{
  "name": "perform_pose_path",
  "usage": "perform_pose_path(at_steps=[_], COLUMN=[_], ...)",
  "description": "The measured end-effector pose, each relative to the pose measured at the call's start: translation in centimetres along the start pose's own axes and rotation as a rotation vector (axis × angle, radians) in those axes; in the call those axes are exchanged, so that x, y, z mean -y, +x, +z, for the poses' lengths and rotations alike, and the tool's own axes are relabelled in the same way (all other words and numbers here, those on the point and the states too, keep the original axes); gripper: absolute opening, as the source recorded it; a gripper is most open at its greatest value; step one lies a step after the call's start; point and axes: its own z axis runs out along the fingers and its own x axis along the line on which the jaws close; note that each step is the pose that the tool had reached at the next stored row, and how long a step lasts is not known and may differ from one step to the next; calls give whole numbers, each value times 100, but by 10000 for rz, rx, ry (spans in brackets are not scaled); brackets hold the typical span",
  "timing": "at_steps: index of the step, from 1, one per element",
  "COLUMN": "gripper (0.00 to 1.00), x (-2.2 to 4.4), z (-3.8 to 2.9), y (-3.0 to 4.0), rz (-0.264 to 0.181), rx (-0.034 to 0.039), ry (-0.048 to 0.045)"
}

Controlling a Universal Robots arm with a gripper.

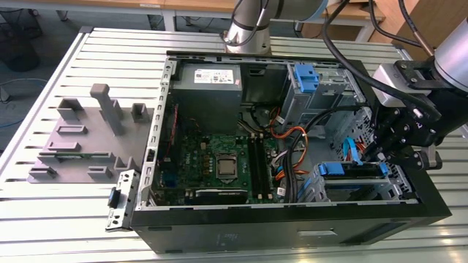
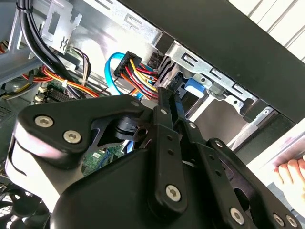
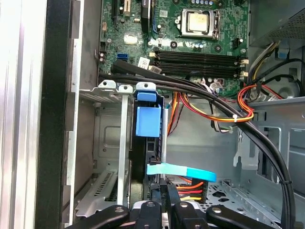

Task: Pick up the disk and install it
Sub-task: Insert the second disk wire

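Black linkage bars of the gripper (image 2: 174,102) crowd the second wrist view, matte metal plates pinned with bright screws, tapering to fingers that reach toward the drive bay. Whether those fingers are parted or closed, and whether they grasp anything, I cannot tell; their tips are lost against the blue plastic.

Largest in the scene is the slatted metal table (image 1: 66,219), ribbed so that fixtures can be bolted down. On it lies the open computer case (image 1: 292,233), a black steel box on its side with the cover off, which leaves the inside reachable from above. Within it sits the green circuit board (image 1: 219,159), flat on the floor of the case, with a square bare processor at its middle. At the exterior view's left, right beside the case, stands a grey moulded holder (image 1: 80,142) with upright posts and slots, seemingly made to park parts.

The disk (image 1: 351,171) sits in the silvery perforated bay at the case's front corner, its blue carrier showing; it looks already slotted in. The gripper hangs just beside it. A flat light-blue cable (image 3: 181,171) and a bundle of red, yellow and orange wires (image 3: 209,107) arch near the bay.
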Motion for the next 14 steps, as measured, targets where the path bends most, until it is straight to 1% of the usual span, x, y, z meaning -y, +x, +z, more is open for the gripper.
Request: perform_pose_path(at_steps=[13, 14], gripper=[16, 16], x=[0, 0], z=[1, 2], y=[0, 0], rz=[-3, -3], rx=[1, -27], ry=[0, -1])
